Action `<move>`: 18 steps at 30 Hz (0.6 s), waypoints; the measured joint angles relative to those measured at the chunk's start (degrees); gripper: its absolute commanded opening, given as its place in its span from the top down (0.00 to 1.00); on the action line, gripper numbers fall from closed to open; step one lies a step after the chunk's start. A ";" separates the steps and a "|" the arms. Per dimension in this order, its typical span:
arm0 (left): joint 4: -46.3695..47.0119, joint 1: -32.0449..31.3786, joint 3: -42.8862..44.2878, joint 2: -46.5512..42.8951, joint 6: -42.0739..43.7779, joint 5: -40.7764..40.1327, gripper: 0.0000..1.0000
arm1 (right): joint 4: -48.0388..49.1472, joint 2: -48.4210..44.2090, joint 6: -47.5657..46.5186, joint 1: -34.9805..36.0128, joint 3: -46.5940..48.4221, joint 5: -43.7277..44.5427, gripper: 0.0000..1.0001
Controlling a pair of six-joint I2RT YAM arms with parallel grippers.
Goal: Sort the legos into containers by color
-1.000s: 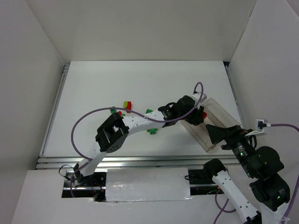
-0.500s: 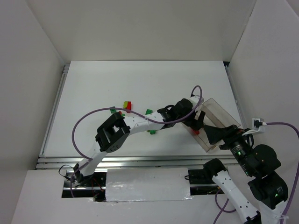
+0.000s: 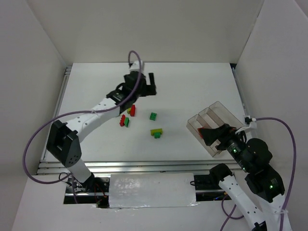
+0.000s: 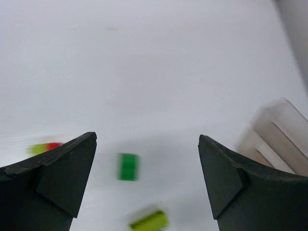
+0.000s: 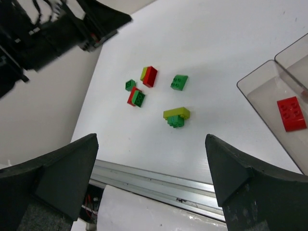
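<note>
Loose legos lie mid-table: a red and yellow pair [image 3: 131,110], a red and green pair [image 3: 124,121], a green brick [image 3: 153,116] and a yellow-green brick on a green one [image 3: 156,132]. The clear container tray [image 3: 222,113] sits at the right, with one red brick [image 5: 291,114] in its near compartment. My left gripper [image 3: 150,89] hangs open and empty above the table, behind the legos. Its wrist view is blurred and shows the green brick [image 4: 128,166] below. My right gripper [image 3: 208,134] is open and empty over the tray's near end.
A metal rail [image 3: 144,166] runs along the table's near edge. White walls close in the left, back and right sides. The left arm [image 5: 72,24] crosses the upper left of the right wrist view.
My left arm has swung from the tray to the back left of the table, and its gripper has opened. A red brick now lies in the tray. My right gripper shifted slightly left.
</note>
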 measured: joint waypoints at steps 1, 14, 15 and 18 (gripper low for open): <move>-0.94 3.26 -0.94 -1.27 0.09 -0.98 0.00 | 0.79 0.55 0.00 0.00 -1.07 -0.74 0.00; -9.01 20.35 -4.46 10.12 7.58 11.61 0.00 | 7.80 8.11 -1.31 0.00 -8.20 -9.29 0.00; -9.11 20.33 -4.42 11.17 7.72 12.04 0.01 | 7.96 8.11 -1.44 0.00 -8.20 -9.55 0.01; -10.40 20.33 -4.07 13.60 7.76 12.33 0.03 | 8.74 8.11 -1.70 0.00 -8.48 -10.12 0.00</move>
